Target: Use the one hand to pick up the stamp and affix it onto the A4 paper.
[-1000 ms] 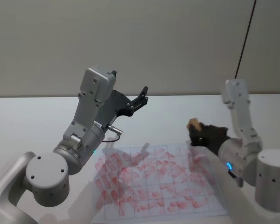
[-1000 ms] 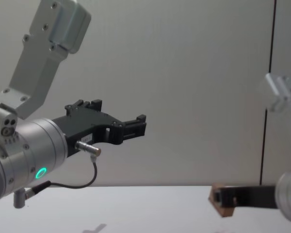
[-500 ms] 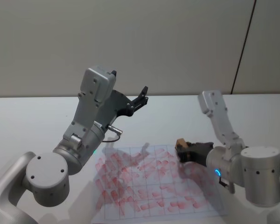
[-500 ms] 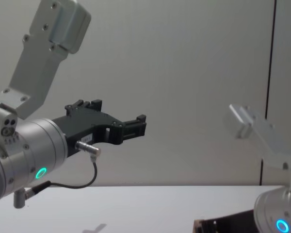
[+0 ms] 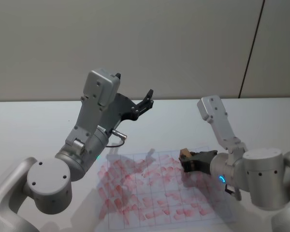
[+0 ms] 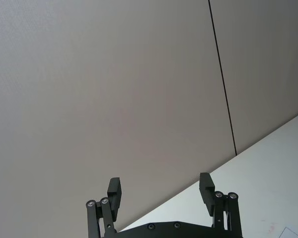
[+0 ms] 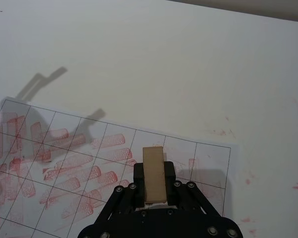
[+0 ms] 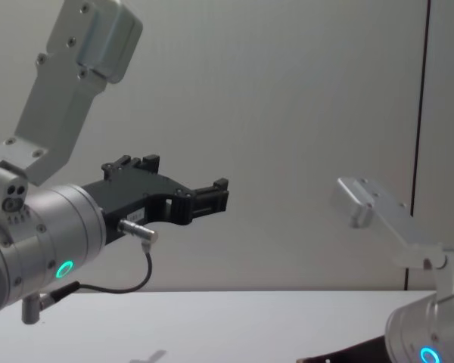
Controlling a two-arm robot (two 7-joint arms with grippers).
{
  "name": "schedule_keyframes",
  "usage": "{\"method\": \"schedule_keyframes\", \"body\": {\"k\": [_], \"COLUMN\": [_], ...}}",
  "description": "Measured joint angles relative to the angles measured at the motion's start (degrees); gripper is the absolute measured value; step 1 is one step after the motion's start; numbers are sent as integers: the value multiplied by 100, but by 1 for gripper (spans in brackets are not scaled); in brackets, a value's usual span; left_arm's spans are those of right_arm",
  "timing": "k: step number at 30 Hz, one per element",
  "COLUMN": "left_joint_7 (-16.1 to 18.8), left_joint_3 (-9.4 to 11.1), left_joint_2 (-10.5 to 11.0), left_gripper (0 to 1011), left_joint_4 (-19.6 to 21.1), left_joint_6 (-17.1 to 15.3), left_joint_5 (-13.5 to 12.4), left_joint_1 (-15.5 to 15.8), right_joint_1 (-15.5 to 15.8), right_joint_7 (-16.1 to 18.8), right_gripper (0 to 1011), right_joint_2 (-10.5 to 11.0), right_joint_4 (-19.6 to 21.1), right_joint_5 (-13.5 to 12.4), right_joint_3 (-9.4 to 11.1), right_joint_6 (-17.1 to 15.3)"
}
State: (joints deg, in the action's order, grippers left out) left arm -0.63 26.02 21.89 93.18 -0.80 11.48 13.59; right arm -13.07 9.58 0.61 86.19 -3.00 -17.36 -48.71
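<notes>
The stamp (image 5: 184,154) is a small tan wooden block, and my right gripper (image 5: 187,161) is shut on it just above the A4 paper (image 5: 135,212). In the right wrist view the stamp (image 7: 153,174) sits between the black fingers over the upper right part of the gridded paper (image 7: 64,129), which carries many red stamp marks. My left gripper (image 5: 146,100) is raised high over the table's far side, open and holding nothing; the left wrist view shows its fingertips (image 6: 205,186) spread against the wall.
The white table (image 5: 34,121) stretches around the sheet. A grey wall with a dark vertical seam (image 5: 251,48) stands behind. A few red ink specks (image 7: 223,132) mark the table beside the paper's corner.
My right gripper has carried the stamp left and downward, from beside the paper's right edge to just above its upper right part. The left arm has stayed still.
</notes>
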Motion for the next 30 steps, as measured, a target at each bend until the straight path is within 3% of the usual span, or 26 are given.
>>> {"method": "schedule_keyframes", "body": {"k": [22,30], "left_joint_7": [0,0], "left_joint_3": [0,0], "left_joint_2": [0,0], "left_gripper": [1001,1001], "left_joint_4": [0,0], "left_joint_6": [0,0], "left_joint_5": [0,0], "left_joint_1": [0,0], "right_joint_1": [-223,-259], "right_joint_7": [449,471], "right_gripper": [217,217], "right_joint_2": [-70,-68], "right_joint_4": [-171,-3], "right_joint_5": [473,585], "right_joint_3": [-139,-139], "right_joint_6": [-193,-116]}}
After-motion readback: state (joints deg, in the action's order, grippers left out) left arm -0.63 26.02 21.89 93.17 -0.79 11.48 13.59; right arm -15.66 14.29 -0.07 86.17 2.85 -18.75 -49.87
